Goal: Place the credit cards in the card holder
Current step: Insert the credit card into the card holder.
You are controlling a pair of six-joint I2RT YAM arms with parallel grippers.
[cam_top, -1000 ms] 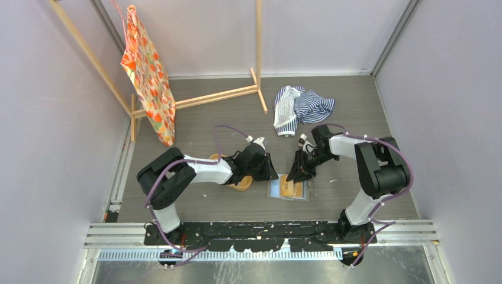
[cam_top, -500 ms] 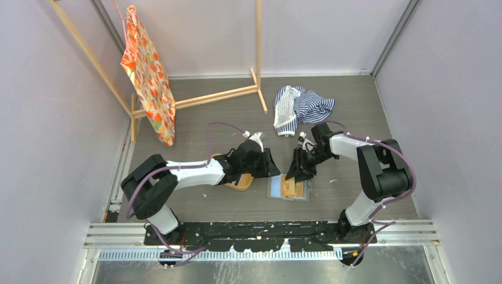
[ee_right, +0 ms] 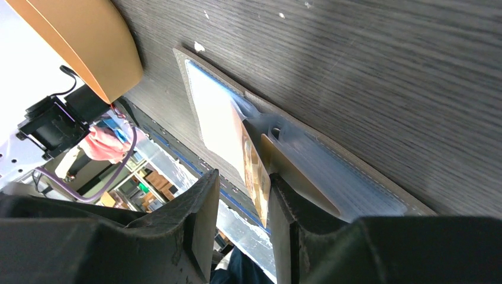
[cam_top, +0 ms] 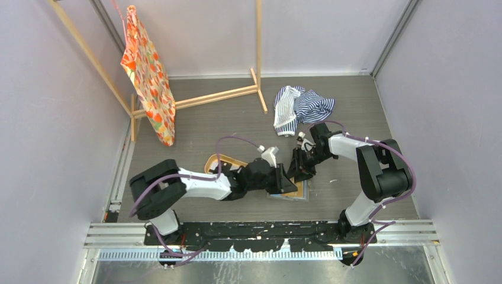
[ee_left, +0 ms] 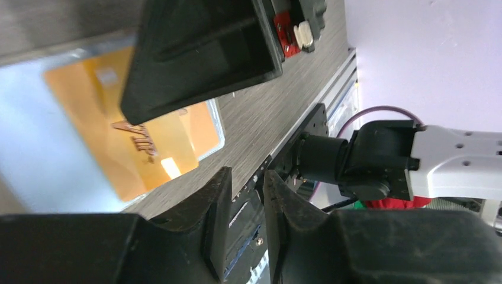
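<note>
The card holder [ee_right: 349,177] lies open on the table, pale blue-grey side up. In the left wrist view an orange credit card [ee_left: 127,148] lies flat on the holder [ee_left: 35,148]. Edge-on in the right wrist view, an orange card [ee_right: 256,168] rests against one inner finger of my right gripper [ee_right: 243,201], whose jaws stand apart around it. My left gripper [ee_left: 247,195] hovers over the holder, its fingers narrowly apart with nothing between them. From above, the left gripper [cam_top: 287,184] covers most of the holder [cam_top: 303,194], and the right gripper [cam_top: 298,171] is right behind it.
An oval orange tray [cam_top: 216,161] sits left of the holder, partly under my left arm. A striped cloth [cam_top: 302,106] lies behind the right arm. A wooden rack [cam_top: 225,94] with a patterned orange cloth [cam_top: 148,77] stands at the back left.
My left arm has swung right, from over the orange tray to over the card holder. The right gripper's jaws have widened and it has barely shifted.
</note>
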